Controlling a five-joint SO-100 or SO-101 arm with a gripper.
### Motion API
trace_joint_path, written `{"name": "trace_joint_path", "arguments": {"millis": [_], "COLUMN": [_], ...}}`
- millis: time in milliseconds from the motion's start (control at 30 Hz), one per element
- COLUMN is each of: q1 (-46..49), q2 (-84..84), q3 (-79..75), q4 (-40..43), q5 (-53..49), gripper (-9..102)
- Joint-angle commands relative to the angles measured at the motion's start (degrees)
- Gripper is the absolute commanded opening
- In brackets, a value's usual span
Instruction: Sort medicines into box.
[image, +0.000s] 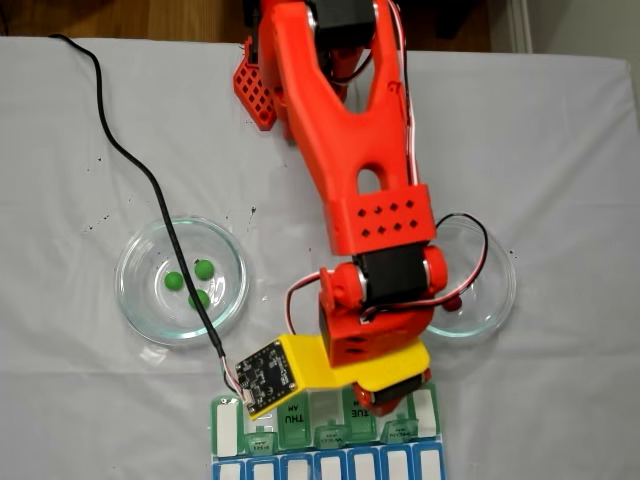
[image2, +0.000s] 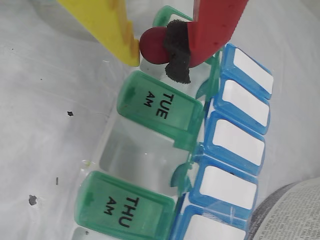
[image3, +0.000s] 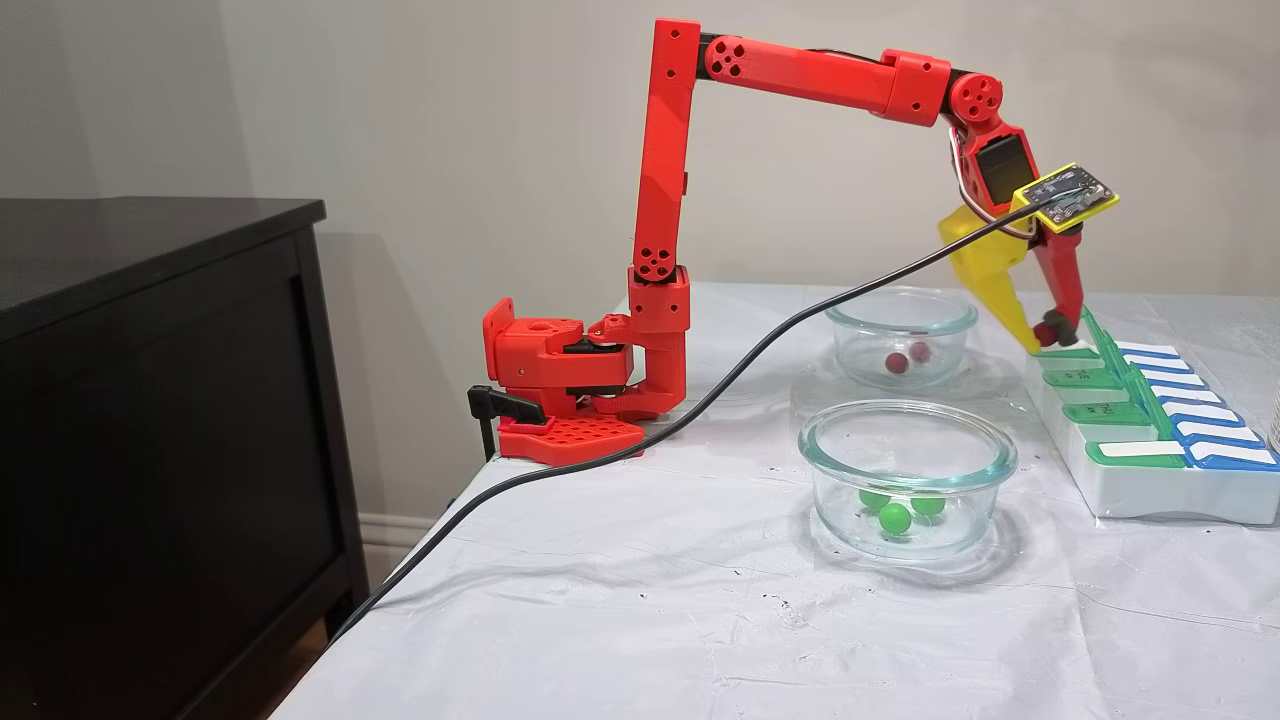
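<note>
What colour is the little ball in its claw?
Dark red ball, clearest in the wrist view.

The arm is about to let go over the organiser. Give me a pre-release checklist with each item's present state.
1. Dark red ball gripped by gripper: ok.
2. Ball above pill organiser: ok.
3. Compartment under the ball open: ok.
4. TUE lid and THU lid closed, compartment between them empty: ok.
5. Two red balls left in far glass dish: ok.
6. Three green balls in their own dish: ok.
</note>
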Motion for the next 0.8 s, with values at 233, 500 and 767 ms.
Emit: {"name": "trace_joint_path", "arguments": {"millis": [233, 500, 767], "q1": [-2.81, -4.31, -4.83], "q2": [2.81, 3.08, 2.9], "q3": [-0.53, 0.44, 0.62], "q4": [-5.71, -3.69, -2.81], "q5": [0.97, 1.32, 1.58], "gripper": [0, 0, 0]}}
